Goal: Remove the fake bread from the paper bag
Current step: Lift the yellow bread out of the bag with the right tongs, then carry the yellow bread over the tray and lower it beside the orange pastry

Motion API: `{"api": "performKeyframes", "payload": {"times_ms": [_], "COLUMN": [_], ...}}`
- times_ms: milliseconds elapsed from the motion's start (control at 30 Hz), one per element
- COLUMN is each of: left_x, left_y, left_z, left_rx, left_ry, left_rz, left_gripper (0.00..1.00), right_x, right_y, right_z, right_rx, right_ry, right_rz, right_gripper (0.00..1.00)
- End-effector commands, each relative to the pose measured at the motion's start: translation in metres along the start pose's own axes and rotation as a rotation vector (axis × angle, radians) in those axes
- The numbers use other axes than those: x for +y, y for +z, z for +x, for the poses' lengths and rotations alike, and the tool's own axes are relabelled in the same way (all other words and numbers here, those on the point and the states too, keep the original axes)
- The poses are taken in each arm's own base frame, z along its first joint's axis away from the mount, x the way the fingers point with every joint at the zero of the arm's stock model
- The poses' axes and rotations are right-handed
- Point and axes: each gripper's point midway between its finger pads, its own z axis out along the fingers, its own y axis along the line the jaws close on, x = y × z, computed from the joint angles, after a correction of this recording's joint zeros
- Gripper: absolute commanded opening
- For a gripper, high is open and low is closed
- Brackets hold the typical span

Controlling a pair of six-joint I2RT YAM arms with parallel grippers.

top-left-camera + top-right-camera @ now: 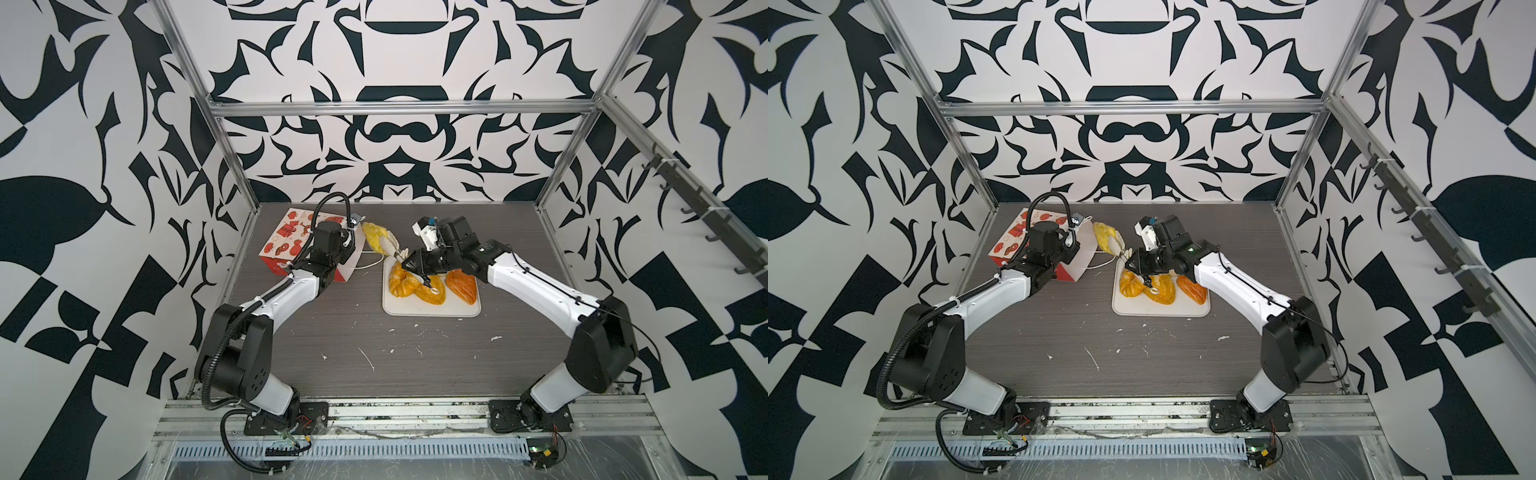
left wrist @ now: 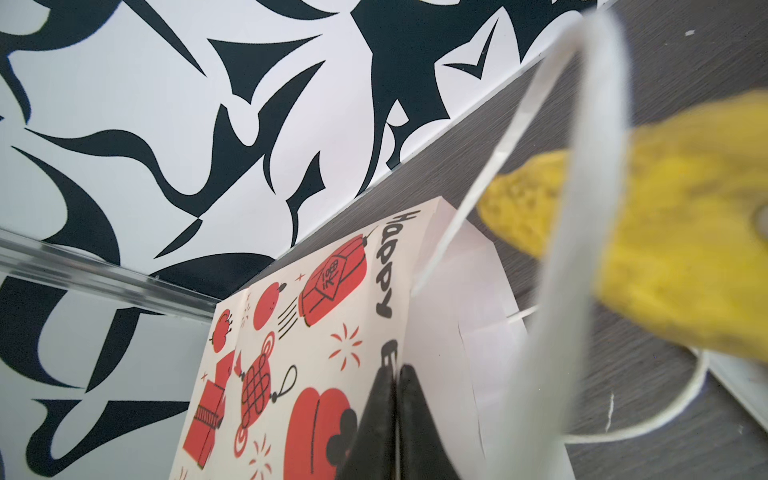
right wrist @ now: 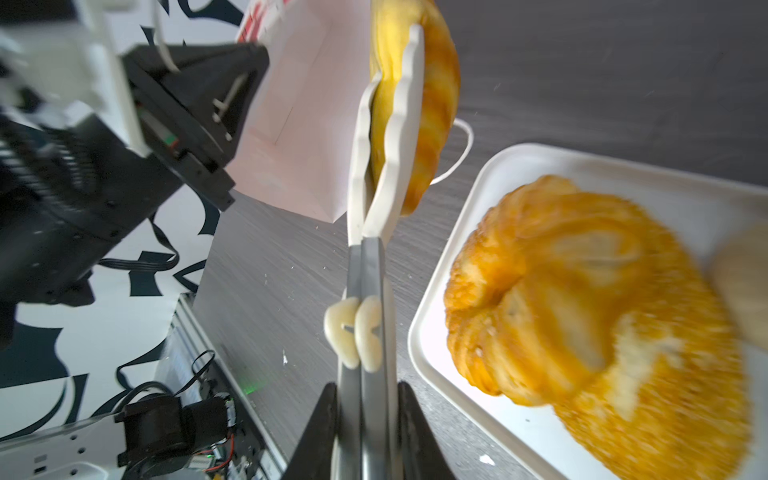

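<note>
Right gripper (image 3: 366, 401) was clamped on the grey handles of a pair of tongs (image 3: 365, 266), and the tongs' white scalloped tips were closed on a yellow piece of fake bread (image 3: 432, 104). That piece hung just outside the mouth of the paper bag (image 1: 291, 241), which lay on its side at the back left of the table with its white inside turned toward the middle. The piece's long axis ran nearly in line with the tongs, straight out from the gripper toward the back wall. The white tray (image 1: 415, 309) lay the other way, toward the robot's side of the piece and partly under the right wrist. It already carried a golden ring-shaped pastry (image 1: 401, 282), a yellow-orange one (image 1: 436, 295) and an orange-brown loaf (image 1: 461, 286). The coming move looked like a short pull back along the tongs' own line and then down. The two arms were about equally near. The right one reached forward and inward from its base, with its forearm low over the tray and its wrist turned so the tongs pointed back-left. Left gripper (image 2: 397, 399) had its jaws together on the paper bag's rim, pinning the mouth open. Its arm was bent forward over the bag, and a white cord handle (image 1: 370, 264) trailed on the table between bag and tray.
</note>
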Motion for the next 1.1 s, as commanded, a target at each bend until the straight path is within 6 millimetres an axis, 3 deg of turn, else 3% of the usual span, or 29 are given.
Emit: {"api": "performKeyframes", "payload": {"times_ms": [0,233,433,567,800,1067], "left_x": [0.01,0.009,0.01,0.009,0.01,0.009], "left_y": [0.0,-0.001,-0.003,-0.003,-0.004,-0.006], "left_z": [-0.015,-0.015,-0.015,-0.016,-0.015,-0.016], "left_rx": [-0.042,-0.044,-0.048,-0.052,-0.055,-0.067], "left_ry": [-0.031,-0.031,-0.036,-0.04,-0.042,-0.053], "left_rz": [-0.033,-0.028,-0.03,-0.027,-0.03,-0.029], "left_gripper": [0.09,0.08,0.08,0.09,0.09,0.08], "right_x": [0.006,-0.035,-0.064,-0.075,-0.076,-0.075], "right_y": [-0.038,-0.097,-0.131,-0.142,-0.151,-0.149], "right_z": [-0.023,-0.009,0.016,0.031,0.053,0.075], "right_rx": [-0.145,-0.195,-0.169,-0.117,-0.012,0.054], "right_ry": [-0.101,-0.168,-0.179,-0.214,-0.315,-0.32], "right_rz": [0.055,0.369,0.566,0.703,0.918,0.974], "right_gripper": [0.0,0.0,0.0,0.0,0.0,0.0]}}
